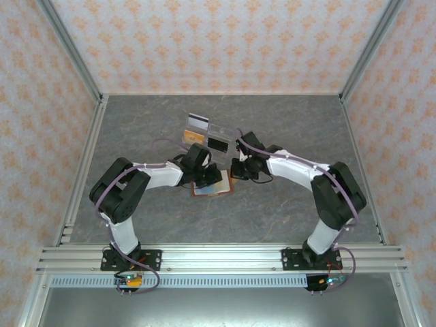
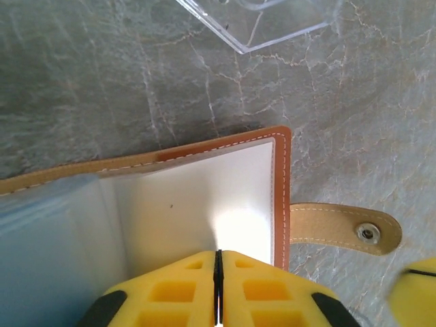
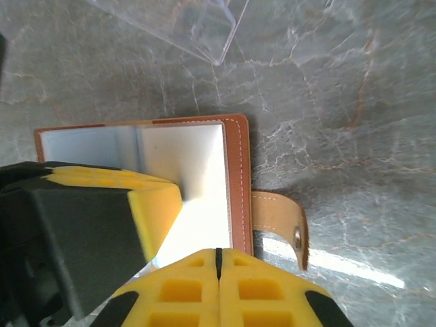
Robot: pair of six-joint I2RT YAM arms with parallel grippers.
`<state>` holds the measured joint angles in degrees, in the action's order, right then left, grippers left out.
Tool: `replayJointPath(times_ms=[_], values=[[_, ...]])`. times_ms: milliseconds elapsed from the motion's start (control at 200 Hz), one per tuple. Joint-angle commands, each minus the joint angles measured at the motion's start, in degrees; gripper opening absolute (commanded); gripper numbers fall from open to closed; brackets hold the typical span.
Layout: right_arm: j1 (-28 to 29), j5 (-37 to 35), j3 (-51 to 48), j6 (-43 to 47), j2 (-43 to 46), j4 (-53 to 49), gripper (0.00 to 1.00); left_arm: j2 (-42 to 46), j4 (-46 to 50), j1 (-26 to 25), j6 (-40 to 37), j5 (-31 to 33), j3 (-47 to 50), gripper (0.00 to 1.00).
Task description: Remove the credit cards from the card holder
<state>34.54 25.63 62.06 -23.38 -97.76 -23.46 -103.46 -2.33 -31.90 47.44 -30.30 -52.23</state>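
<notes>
Both the left gripper and right gripper are closed over the open card holder, the left one low and risking dragging it.

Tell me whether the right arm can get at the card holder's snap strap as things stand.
Probably yes: the strap lies uncovered beside the shut right fingers, which must open first.

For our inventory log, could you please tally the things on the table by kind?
Card holder: 1
Clear tray: 1
Cards at the tray: 3 (orange card, grey card, dark card)
Grippers: 2 (left gripper, right gripper)
Total: 7
</notes>
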Motion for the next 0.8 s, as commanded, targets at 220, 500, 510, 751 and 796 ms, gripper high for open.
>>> replayJointPath(times_ms=[220,500,510,751,796], values=[[-0.3,4.0,3.5,-1.3,-6.8,1.6,0.05,1.9,8.0,-0.2,-2.3,2.7,-2.7,0.00],[0.2,4.2,4.2,-0.5,-8.9,0.9,0.08,5.4,13.4,-0.1,-4.1,5.1,-4.5,0.00],[0.2,4.1,4.2,-0.5,-9.0,0.8,0.08,5.6,13.7,-0.1,-4.2,5.3,-4.5,0.00],[0.7,1.9,4.4,-0.4,-10.4,-0.5,0.08,12.2,21.2,1.8,-3.1,14.8,-1.6,0.31],[0.8,1.7,4.4,-0.5,-10.5,-0.6,0.08,13.0,22.9,2.2,-2.0,17.0,-0.7,0.37]])
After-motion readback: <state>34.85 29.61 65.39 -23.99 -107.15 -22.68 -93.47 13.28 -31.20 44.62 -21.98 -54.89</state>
